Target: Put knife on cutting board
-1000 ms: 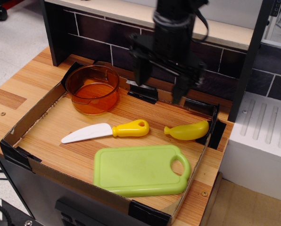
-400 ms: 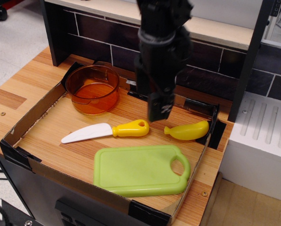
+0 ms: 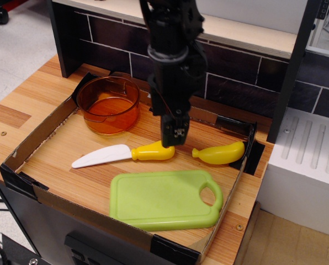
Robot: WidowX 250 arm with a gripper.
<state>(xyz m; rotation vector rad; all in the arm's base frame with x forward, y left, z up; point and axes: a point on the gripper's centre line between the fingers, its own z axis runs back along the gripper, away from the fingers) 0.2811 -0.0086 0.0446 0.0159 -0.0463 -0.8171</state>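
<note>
The knife (image 3: 117, 155) lies flat in the tray, white blade to the left and yellow handle to the right. The light-green cutting board (image 3: 159, 201) lies just in front of it, handle hole to the right. My black gripper (image 3: 174, 141) hangs straight down over the right end of the knife's handle, turned so the near finger hides the far one. The near fingertip (image 3: 174, 132) covers the end of the handle. The jaws look open above the handle and hold nothing.
An all-yellow banana-shaped toy (image 3: 219, 153) lies right of the knife. An orange transparent pot (image 3: 108, 102) stands at the back left. A low cardboard wall (image 3: 40, 132) rings the wooden floor. A dark tiled backsplash stands behind, and a white block (image 3: 308, 165) to the right.
My gripper has turned about its vertical axis, moved left and come down from the back of the tray to above the knife's handle end. The knife and board have not moved.
</note>
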